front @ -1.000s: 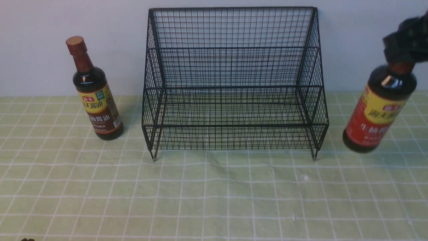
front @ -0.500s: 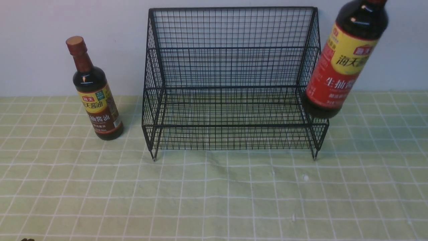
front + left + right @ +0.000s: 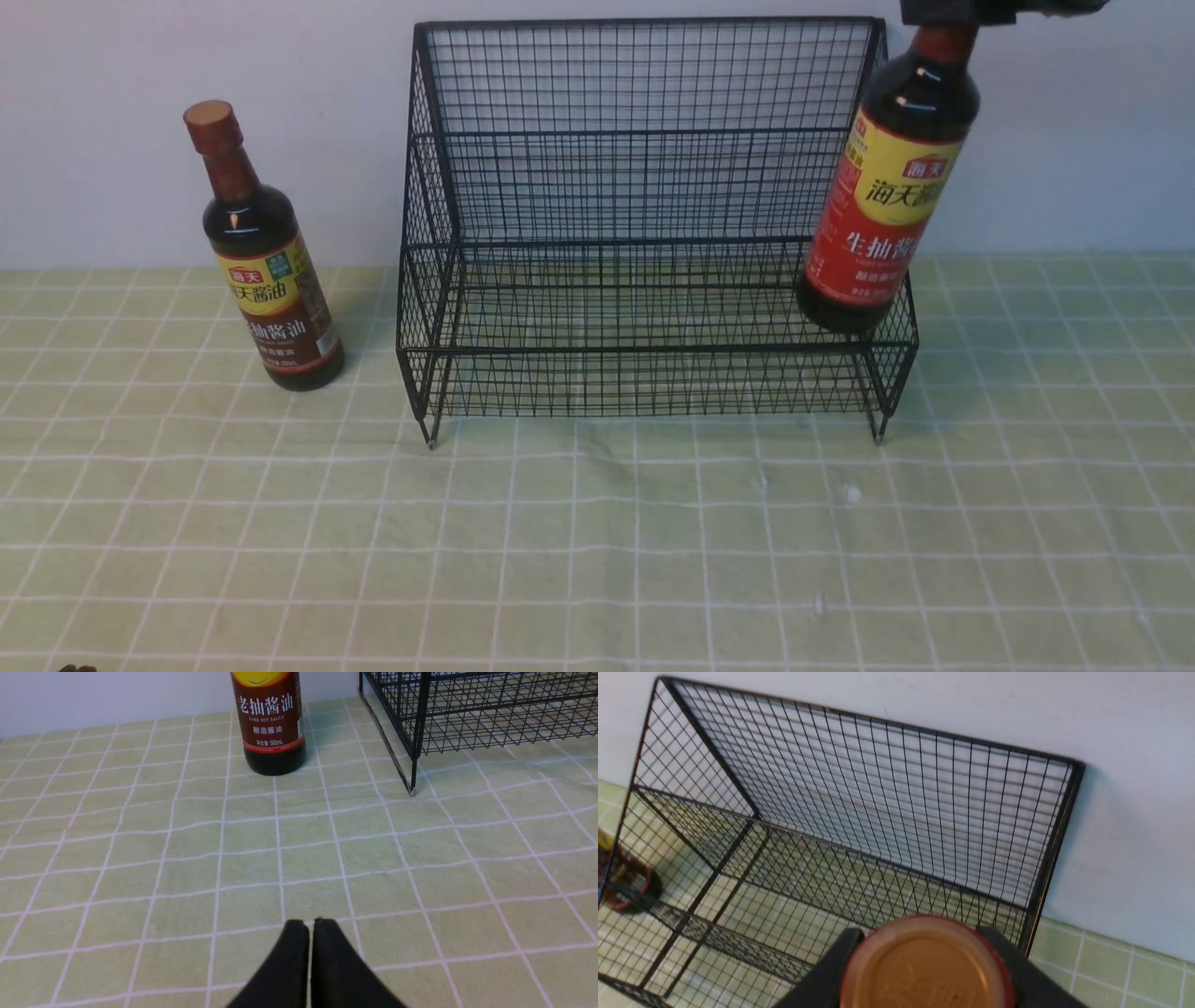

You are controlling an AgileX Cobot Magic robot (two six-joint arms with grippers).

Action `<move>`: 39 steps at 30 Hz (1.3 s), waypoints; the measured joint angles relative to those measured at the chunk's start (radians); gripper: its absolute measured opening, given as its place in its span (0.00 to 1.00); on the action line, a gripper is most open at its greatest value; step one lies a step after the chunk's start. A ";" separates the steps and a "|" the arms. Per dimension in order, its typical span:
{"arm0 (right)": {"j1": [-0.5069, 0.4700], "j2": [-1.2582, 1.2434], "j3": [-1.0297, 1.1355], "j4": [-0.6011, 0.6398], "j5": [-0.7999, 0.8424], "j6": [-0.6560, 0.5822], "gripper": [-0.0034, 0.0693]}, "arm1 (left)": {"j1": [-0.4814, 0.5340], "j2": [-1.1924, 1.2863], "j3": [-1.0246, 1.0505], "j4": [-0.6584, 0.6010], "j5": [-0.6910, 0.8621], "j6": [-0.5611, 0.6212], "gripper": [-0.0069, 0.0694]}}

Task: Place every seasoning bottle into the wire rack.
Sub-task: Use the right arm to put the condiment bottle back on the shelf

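Note:
The black wire rack (image 3: 644, 187) stands against the back wall; it also shows in the right wrist view (image 3: 859, 826). My right gripper (image 3: 971, 9), at the top edge of the front view, is shut on the cap (image 3: 927, 963) of the red-label seasoning bottle (image 3: 882, 201). The bottle hangs tilted over the rack's right end, its base near the lower tier. The brown-label seasoning bottle (image 3: 266, 257) stands on the cloth left of the rack; it also shows in the left wrist view (image 3: 270, 723). My left gripper (image 3: 310, 926) is shut and empty, low over the cloth, well short of that bottle.
A green checked cloth (image 3: 597, 541) covers the table. A white wall (image 3: 112, 140) runs right behind the rack and bottles. The rack's front left leg (image 3: 411, 791) stands to the right of the brown-label bottle.
My right gripper has lifted the red-label bottle from low at the far right, carried it up and left, then lowered it over the rack's right end. The left gripper and brown-label bottle have not moved.

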 joint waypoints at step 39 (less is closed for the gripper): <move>0.001 0.117 -0.009 0.021 0.214 -0.057 0.49 | 0.000 0.000 -0.001 0.000 0.000 0.000 0.08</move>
